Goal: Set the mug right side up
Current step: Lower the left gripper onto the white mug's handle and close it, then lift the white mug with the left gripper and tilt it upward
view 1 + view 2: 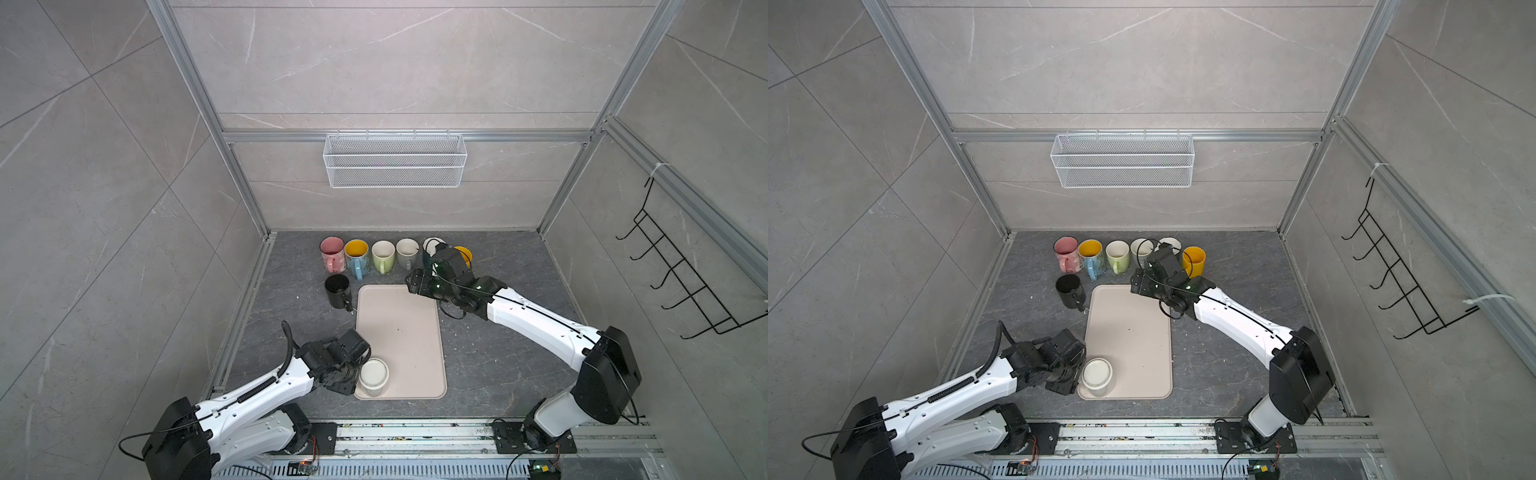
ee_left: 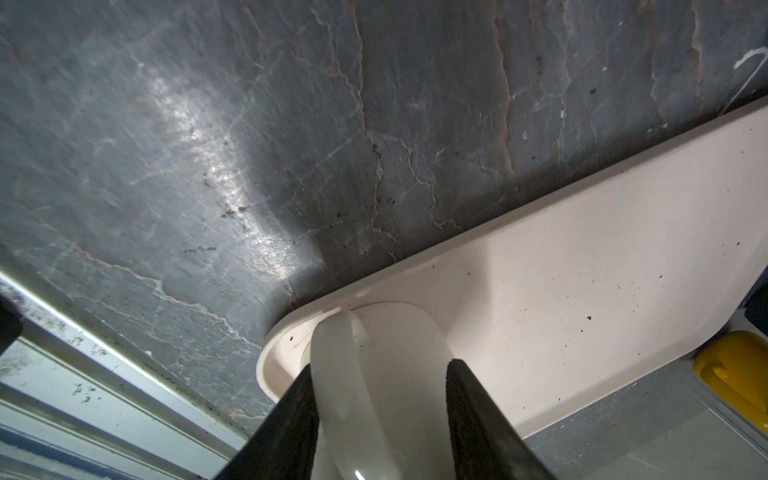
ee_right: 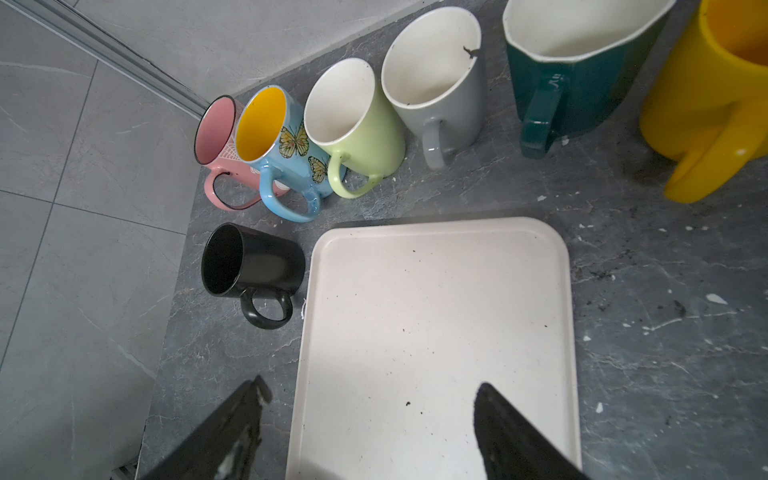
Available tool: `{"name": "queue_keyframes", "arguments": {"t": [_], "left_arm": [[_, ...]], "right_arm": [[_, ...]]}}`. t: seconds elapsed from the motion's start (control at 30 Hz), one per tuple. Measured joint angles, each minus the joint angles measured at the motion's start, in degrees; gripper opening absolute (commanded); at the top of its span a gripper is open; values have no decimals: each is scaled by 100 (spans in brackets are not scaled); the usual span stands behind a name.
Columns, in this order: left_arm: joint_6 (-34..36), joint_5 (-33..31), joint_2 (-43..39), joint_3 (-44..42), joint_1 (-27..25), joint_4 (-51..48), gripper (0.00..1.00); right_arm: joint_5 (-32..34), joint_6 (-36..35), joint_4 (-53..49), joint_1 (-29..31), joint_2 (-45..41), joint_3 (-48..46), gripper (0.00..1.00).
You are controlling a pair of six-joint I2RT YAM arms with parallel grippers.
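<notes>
Grasping stage: left end effector point(image 2: 380, 368) at middling width astride upside-down white mug point(image 1: 373, 376), on near-left corner of cream tray point(image 1: 399, 332); firm grip impossible to tell. Meanwhile right end effector point(image 3: 372, 384) wide, empty. Next, probably: clamp, lift, invert, set down.

Dark grey stone tabletop point(image 1: 498, 353) w/ a cream tray point(image 1: 399, 324) mid-table, row of 6 upright mugs point(image 1: 383, 257) along the back, black mug point(image 1: 336, 291) just beside tray's far-left corner.

Both top views look steeply down from high over the near edge, sharing the whole tabletop point(image 1: 498, 353). The left wrist view sits close to the tray point(image 2: 582, 270), at its near left corner; the right wrist view overlooks its far end and the row of mugs point(image 3: 353, 124).
</notes>
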Motion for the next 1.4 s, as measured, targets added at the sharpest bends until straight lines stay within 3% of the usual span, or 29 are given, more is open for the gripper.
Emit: {"name": "queue_keyframes", "arguments": {"t": [0.6, 1.0, 1.2, 1.4], "left_arm": [[0, -20, 7, -81, 0, 343, 46], [-15, -46, 61, -122, 0, 632, 38], [-39, -79, 79, -219, 0, 839, 28], [-46, -68, -44, -284, -9, 1117, 9]], "right_arm": [[0, -2, 9, -2, 52, 2, 82], [-4, -2, 9, -28, 85, 2, 82], [-4, -2, 9, -44, 85, 2, 82], [-26, 0, 7, -44, 140, 2, 82]]}}
